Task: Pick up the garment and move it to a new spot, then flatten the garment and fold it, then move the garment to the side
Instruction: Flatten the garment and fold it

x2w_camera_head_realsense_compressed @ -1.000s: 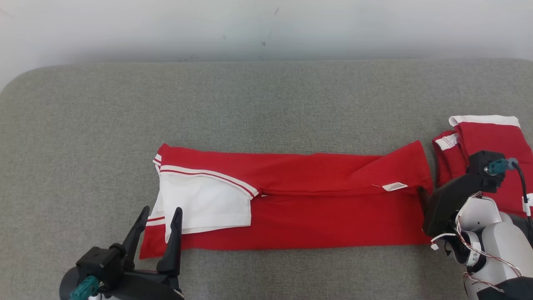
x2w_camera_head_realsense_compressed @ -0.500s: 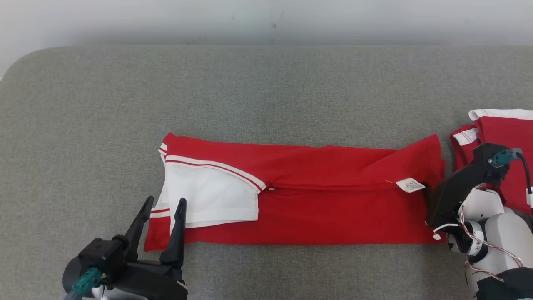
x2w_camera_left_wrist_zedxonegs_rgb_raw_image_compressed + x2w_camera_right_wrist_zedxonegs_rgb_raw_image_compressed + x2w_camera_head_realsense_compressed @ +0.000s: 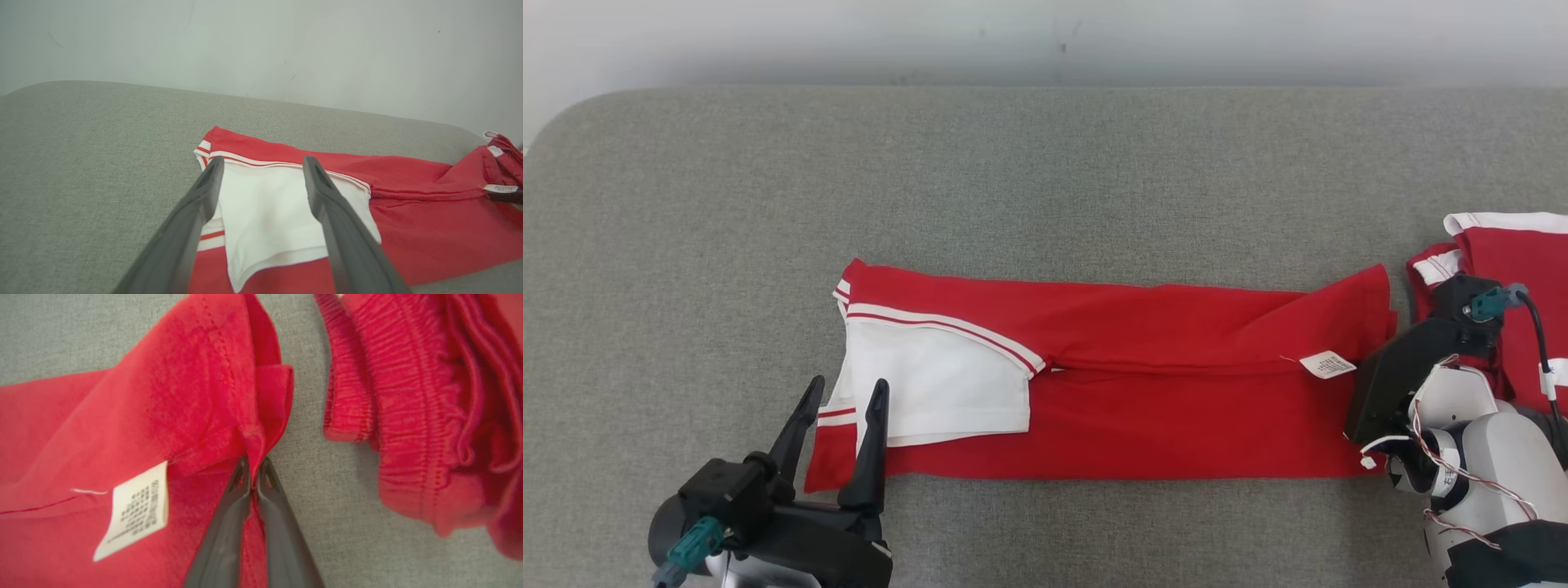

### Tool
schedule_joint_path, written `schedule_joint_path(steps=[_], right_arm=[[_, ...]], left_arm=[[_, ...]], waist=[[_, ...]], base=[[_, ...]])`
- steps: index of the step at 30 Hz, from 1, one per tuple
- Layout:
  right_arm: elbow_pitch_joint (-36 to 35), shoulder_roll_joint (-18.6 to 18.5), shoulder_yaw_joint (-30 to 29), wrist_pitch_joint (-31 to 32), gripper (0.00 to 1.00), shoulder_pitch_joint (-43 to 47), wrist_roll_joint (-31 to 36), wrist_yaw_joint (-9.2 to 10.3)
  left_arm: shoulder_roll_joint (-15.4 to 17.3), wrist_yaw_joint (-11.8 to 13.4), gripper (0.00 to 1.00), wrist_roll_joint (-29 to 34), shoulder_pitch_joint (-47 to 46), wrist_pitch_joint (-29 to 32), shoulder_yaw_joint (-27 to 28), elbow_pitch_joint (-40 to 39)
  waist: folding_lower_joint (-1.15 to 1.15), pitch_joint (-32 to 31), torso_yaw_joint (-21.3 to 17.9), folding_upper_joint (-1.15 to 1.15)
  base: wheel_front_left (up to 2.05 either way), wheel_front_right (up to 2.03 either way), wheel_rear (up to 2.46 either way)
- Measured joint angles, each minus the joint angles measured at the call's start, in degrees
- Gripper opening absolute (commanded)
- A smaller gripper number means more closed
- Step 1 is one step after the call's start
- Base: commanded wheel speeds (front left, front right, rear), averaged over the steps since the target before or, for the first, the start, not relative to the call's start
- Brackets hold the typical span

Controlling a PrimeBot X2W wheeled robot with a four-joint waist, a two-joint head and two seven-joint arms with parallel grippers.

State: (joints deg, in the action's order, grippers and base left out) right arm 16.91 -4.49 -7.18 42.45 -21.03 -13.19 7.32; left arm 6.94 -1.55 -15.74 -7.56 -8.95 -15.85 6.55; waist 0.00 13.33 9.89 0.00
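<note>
Garment [image 3: 1160, 408] lies mid-table [image 3: 1045, 180], flat and folded lengthwise into a long strip; right claw [image 3: 254, 473] is clenched on its right-end hem, left claw [image 3: 848, 382] gapes over its left end, so crosswise fold and move aside look undone.

1. The garment [image 3: 1143, 425] was recorded as red; a white panel [image 3: 939, 392], edged with thin red and white stripes, was noted.
2. The label [image 3: 1327, 364] was listed as white with dark print.
3. The second garment [image 3: 1519, 269] was recorded as red, banded white.
4. The surface [image 3: 1045, 180] was logged as flecked grey.
</note>
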Motion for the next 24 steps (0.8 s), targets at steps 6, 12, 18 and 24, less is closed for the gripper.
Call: schedule_joint_path(steps=[6,12,18,24], right_arm=[[-1.51,-0.87,-0.66,0.51,0.0,0.03,0.49,-0.01],[-4.85,-3.25,-1.42,1.01,0.0,0.61,1.18,-0.01],[-8.38,-5.67,-4.55,2.22,0.0,2.76,1.72,-0.01],[-11.59,-6.77,-6.08,3.57,0.0,3.76,2.82,-0.01]], left_arm=[[-0.13,0.01,1.0,-0.01,-0.13,-0.25,-0.02,1.3],[-0.15,0.01,1.0,-0.1,-0.03,-0.68,0.0,2.22],[-0.23,0.01,1.0,-0.36,0.65,-0.75,-0.07,2.7],[-0.4,0.01,1.0,-0.43,1.8,-1.1,-0.46,3.19]], waist=[[0.0,-0.81,-0.31,0.0],[0.0,-2.12,-0.66,0.0],[0.0,-3.99,-1.16,0.0],[0.0,-5.81,-1.5,0.0]], base=[[0.0,0.0,0.0],[0.0,0.0,0.0],[0.0,0.0,0.0],[0.0,0.0,0.0]])
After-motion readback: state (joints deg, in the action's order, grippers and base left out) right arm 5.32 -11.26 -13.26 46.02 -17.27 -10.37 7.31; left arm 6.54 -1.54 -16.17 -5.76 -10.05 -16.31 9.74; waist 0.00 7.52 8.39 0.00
